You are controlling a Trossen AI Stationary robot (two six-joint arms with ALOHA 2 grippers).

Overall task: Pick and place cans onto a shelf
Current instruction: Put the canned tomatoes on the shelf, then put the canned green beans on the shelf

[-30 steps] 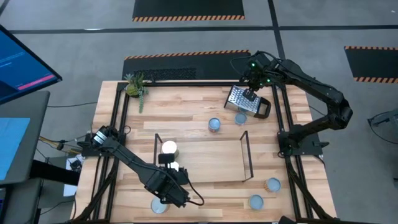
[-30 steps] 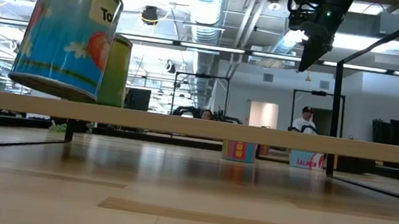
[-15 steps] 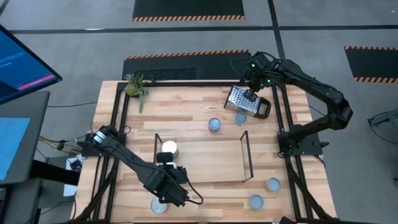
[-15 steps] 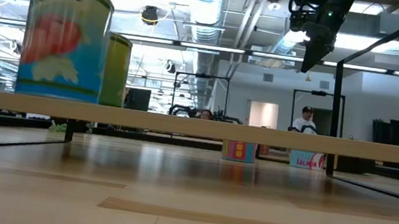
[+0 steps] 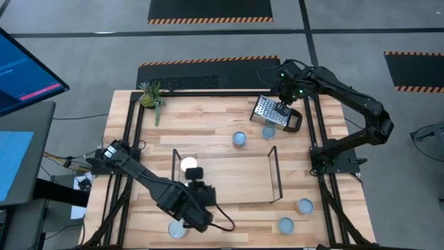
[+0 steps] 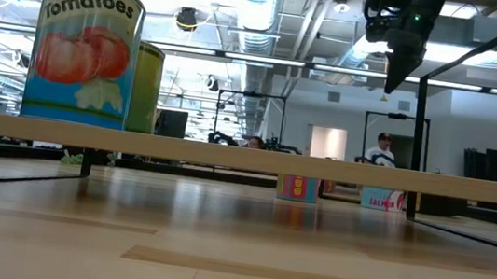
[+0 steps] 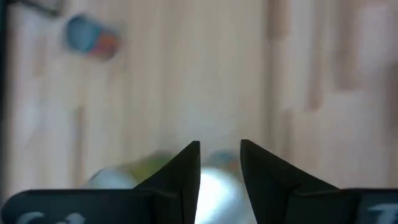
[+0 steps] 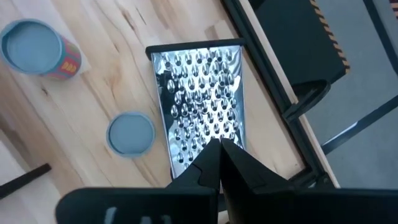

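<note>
- My left gripper [image 5: 195, 182] hangs just above the blue-labelled tomato tin [image 6: 85, 50], which stands upright at the left end of the black-wire shelf with wooden base [image 5: 229, 179]. The fingers [image 7: 186, 171] stand slightly apart and hold nothing.
- A green-yellow tin with white top [image 5: 188, 165] stands just behind it, touching or nearly so.
- For the next pick, the nearest tin is the silvery-blue one [image 5: 176, 230] at the table's front edge, beside the left arm.
- My right gripper [image 5: 281, 107], fingers together and empty, waits over the perforated metal grater [image 8: 202, 127]; two more tins [image 8: 38, 48] [image 8: 130, 134] stand nearby.
</note>
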